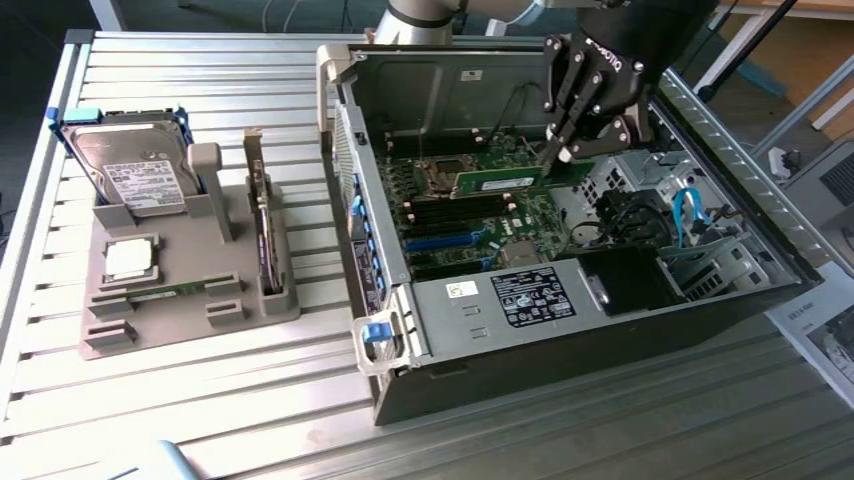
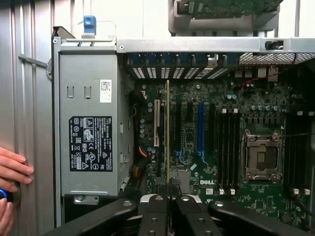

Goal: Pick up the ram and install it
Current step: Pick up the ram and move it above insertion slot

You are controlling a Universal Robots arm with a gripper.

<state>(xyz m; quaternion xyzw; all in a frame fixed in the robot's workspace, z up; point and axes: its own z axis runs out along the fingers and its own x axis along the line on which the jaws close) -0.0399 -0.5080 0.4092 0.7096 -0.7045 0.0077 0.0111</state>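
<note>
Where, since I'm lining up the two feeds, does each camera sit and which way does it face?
Exterior view: off the arm, above the table, looking down into the open computer case; shows the gripper holding the ram.
Wrist view: on the wrist, looking past the gripper into the case at the motherboard; a person's hand shows too.
Both share: ram, case, power supply.
</note>
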